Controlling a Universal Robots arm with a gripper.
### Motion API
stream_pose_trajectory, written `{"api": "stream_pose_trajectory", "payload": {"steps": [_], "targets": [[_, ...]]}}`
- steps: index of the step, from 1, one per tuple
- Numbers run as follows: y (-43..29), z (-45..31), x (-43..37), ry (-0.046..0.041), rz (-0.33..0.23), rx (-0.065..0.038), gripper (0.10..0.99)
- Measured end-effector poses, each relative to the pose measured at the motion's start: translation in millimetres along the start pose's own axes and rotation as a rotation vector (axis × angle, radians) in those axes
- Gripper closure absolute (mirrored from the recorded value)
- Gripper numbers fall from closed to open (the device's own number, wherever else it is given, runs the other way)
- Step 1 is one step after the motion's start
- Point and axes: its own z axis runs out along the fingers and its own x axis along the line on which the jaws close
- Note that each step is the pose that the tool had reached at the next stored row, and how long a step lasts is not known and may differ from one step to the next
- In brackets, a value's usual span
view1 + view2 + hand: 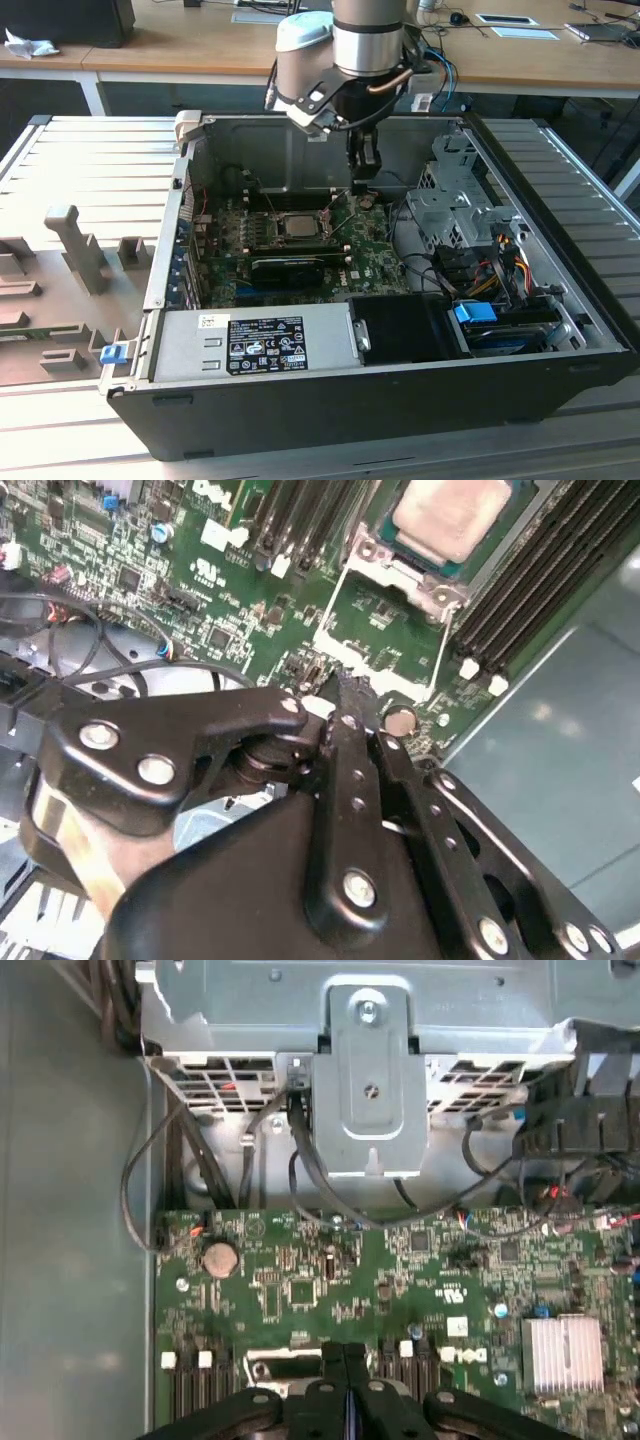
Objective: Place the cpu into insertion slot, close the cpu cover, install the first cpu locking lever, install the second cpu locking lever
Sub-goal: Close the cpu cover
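Your gripper (341, 687), fingers pressed together and holding nothing, hovers over the green motherboard (385, 620). The cpu (450, 515) lies nearby.

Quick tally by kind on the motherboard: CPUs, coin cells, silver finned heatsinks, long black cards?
cpu: 1
coin cell: 1
silver finned heatsink: 1
long black card: 1
Total: 4
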Motion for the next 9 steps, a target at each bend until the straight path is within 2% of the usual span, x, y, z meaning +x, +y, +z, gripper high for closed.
{"api": "stream_pose_trajectory", "payload": {"steps": [2,3,4,9], "targets": [[6.3,4.5,0.4,0.0006,0.0,0.0,0.98],[13.5,9.0,1.7,0.0007,0.0,0.0,0.98],[16.2,11.1,2.5,0.0008,0.0,0.0,0.98],[16.6,22.0,5.5,0.002,0.0,0.0,0.98]]}}
